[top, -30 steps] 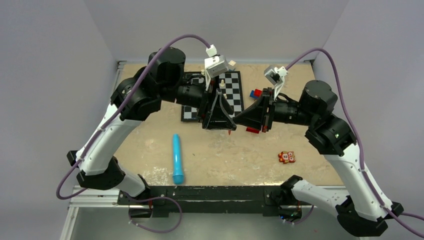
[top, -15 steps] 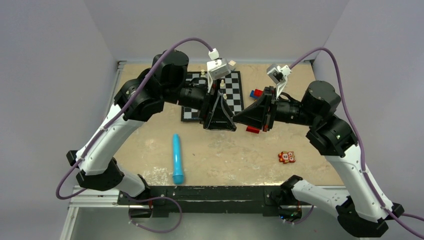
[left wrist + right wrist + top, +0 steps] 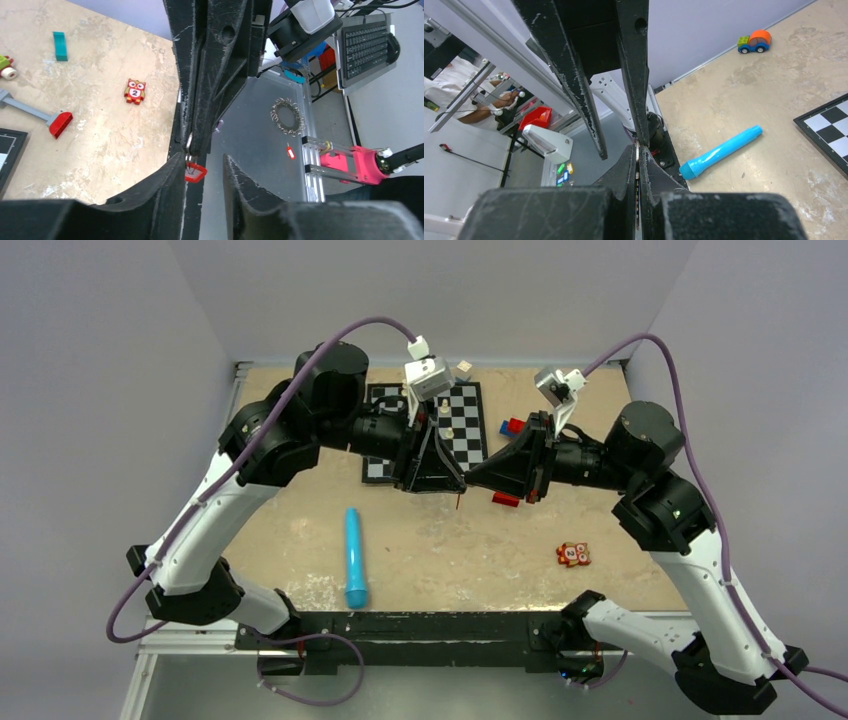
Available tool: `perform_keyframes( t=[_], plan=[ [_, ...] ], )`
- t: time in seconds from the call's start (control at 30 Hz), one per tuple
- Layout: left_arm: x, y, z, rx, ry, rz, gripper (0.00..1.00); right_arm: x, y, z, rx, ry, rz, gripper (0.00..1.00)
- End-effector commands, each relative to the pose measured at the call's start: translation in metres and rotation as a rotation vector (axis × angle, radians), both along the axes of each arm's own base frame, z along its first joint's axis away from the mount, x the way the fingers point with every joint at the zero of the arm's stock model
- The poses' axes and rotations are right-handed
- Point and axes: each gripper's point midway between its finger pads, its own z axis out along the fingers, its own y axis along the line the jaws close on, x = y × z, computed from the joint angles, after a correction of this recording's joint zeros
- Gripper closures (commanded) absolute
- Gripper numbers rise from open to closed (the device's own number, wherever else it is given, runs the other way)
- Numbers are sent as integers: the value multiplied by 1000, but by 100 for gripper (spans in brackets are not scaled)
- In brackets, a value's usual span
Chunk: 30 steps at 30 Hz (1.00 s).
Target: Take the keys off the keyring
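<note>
Both grippers meet tip to tip above the middle of the table. My right gripper (image 3: 471,478) (image 3: 637,150) is shut on a thin silver-grey key (image 3: 637,146), seen edge-on between its pads. The red key tag (image 3: 195,173) (image 3: 459,502) hangs from a thin metal ring just below the right gripper's tips. My left gripper (image 3: 455,483) (image 3: 203,159) is open. Its jaws stand on either side of the tag, which lies against the left finger (image 3: 170,180).
A blue cylinder (image 3: 355,557) lies at front left. A chessboard (image 3: 470,425) with white pieces is behind the grippers. A red block-headed toy (image 3: 505,500) lies under the right gripper. An orange owl toy marked 2 (image 3: 572,554) sits at right.
The left arm has shifted a little to the left. The grippers stay tip to tip. The red tag shows below the tips again after being hidden half a second ago.
</note>
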Motion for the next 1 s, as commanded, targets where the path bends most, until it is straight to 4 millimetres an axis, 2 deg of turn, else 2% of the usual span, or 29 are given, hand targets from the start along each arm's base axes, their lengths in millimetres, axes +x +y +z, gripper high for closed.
perform_keyframes(
  t=[0.0,0.17,0.2,0.6,0.8,0.97],
  plan=[
    [-2,8,12,-31,-49,7,69,-6,-2,27,60,-73,17,100],
    [-1,7,15,-41,-51,14,98,-3,2,35,70,-87,21,100],
    [-1,8,16,-42,-53,17,100,-3,2,35,72,-88,21,100],
    [6,14,23,-56,-69,87,100,-3,0,38,97,-95,5,100],
    [12,4,38,-144,-49,116,100,0,4,56,162,-106,10,100],
    [18,6,51,-189,-57,171,100,4,5,77,220,-132,0,100]
  ],
)
